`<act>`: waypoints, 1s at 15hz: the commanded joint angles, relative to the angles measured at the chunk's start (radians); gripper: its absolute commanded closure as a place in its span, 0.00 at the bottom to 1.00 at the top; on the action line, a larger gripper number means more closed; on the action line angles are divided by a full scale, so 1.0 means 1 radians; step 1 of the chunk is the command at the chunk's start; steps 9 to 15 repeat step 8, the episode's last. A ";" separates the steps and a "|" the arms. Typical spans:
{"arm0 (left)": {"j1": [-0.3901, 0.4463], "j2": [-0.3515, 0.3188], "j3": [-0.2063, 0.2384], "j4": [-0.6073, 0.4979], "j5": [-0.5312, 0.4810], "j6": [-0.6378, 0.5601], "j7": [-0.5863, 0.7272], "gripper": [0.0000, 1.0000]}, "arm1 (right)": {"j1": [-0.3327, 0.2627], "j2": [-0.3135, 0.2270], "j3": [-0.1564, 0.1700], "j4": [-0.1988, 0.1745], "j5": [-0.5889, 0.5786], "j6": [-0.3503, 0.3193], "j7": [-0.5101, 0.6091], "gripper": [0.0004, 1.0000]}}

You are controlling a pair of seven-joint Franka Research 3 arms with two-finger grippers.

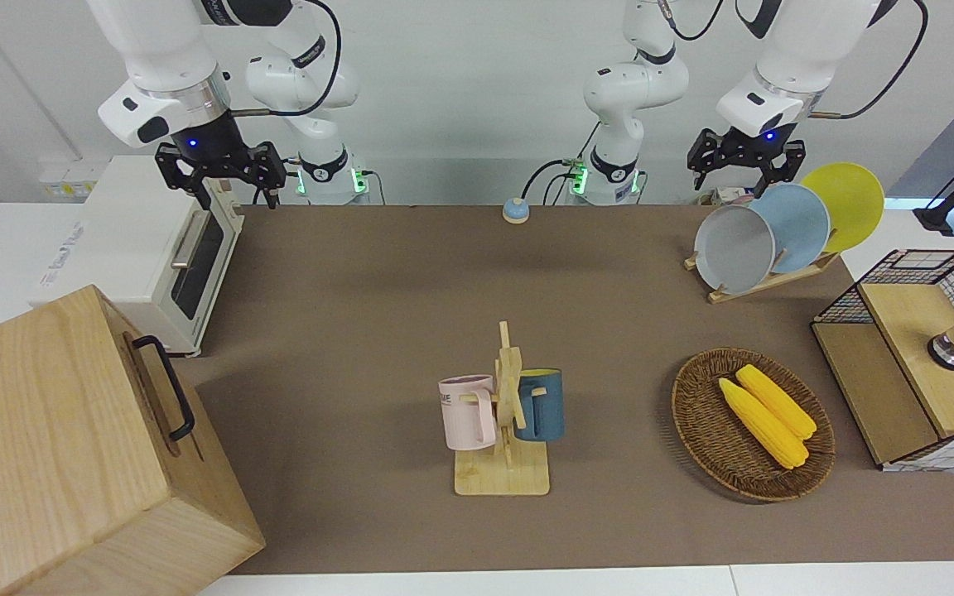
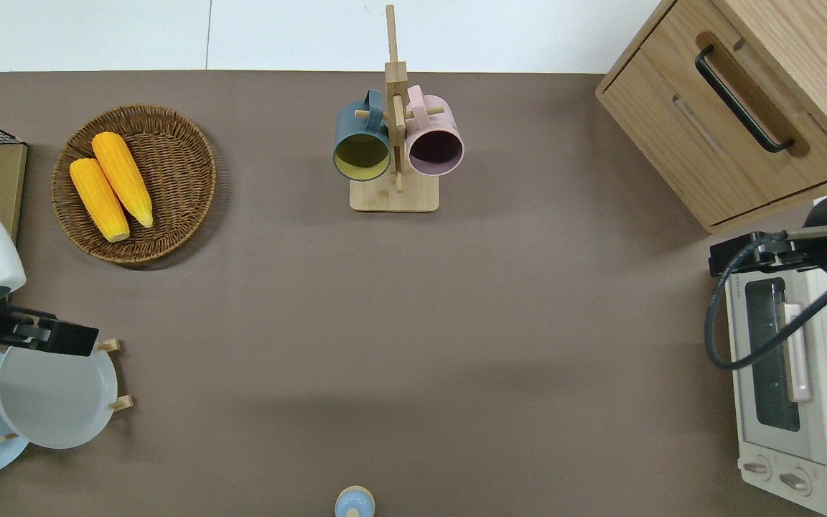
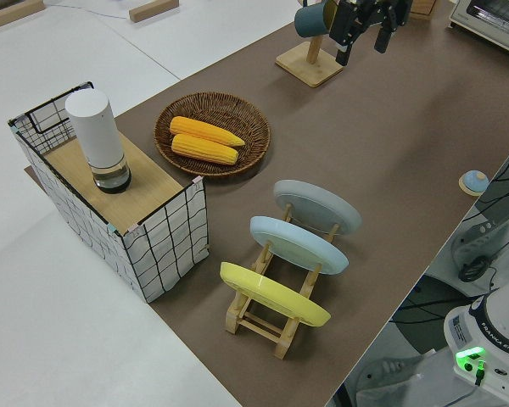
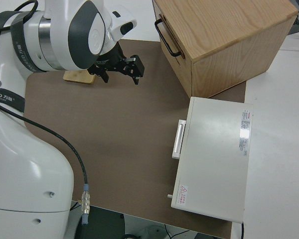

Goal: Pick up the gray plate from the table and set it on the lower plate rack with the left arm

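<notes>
Three plates are standing in the lower plate rack [image 3: 276,318] near the corner of the desk [image 1: 378,298] at the left arm's end, on the edge closest to the robots. The gray plate [image 1: 734,248] is sitting in the end slot, the one closest to the middle of the desk. It is leaning back on its pegs. A light blue plate [image 1: 796,228] is sitting in the middle slot just beside it. A yellow plate [image 1: 845,203] is sitting in the last slot, closest to the end of the desk.

The left tool [image 1: 746,165] is hanging up in the air over the rim of the gray plate and is not touching it. Its fingers are spread apart and it is holding nothing.

The right arm is parked. Its tool [image 1: 220,170] is also spread apart and holding nothing.

Two yellow corn cobs [image 1: 767,418] are lying in a round woven basket [image 1: 696,422] at the left arm's end of the desk, closer to the edge away from the robots. A wooden mug stand [image 1: 503,451] is standing near the middle of that edge, with a pink mug [image 1: 467,412] and a dark blue mug [image 1: 542,404] hanging on it. A white toaster oven [image 1: 146,248] and a wooden box [image 1: 55,447] with a black handle are sitting at the right arm's end.
</notes>
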 commanded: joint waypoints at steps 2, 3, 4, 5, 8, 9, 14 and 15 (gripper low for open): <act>0.004 -0.006 0.003 -0.016 -0.069 0.013 -0.059 0.00 | 0.007 0.000 -0.006 0.006 0.003 -0.001 0.004 0.02; 0.006 -0.006 0.003 -0.017 -0.069 0.013 -0.065 0.00 | 0.007 0.000 -0.006 0.006 0.003 -0.001 0.004 0.02; 0.003 -0.006 0.002 -0.016 -0.070 0.013 -0.069 0.00 | 0.007 0.000 -0.006 0.006 0.003 -0.001 0.004 0.02; 0.001 -0.006 0.002 -0.016 -0.072 0.013 -0.069 0.00 | 0.007 0.000 -0.006 0.006 0.003 -0.001 0.004 0.02; 0.001 -0.006 0.002 -0.016 -0.078 0.008 -0.067 0.00 | 0.007 0.000 -0.006 0.006 0.003 -0.001 0.004 0.02; 0.001 -0.006 0.002 -0.016 -0.078 0.008 -0.067 0.00 | 0.007 0.000 -0.006 0.006 0.003 -0.001 0.004 0.02; 0.001 -0.006 0.002 -0.016 -0.078 0.008 -0.067 0.00 | 0.007 0.000 -0.006 0.006 0.003 -0.001 0.004 0.02; 0.001 -0.006 0.002 -0.016 -0.078 0.008 -0.067 0.00 | 0.007 0.000 -0.006 0.006 0.003 -0.001 0.004 0.02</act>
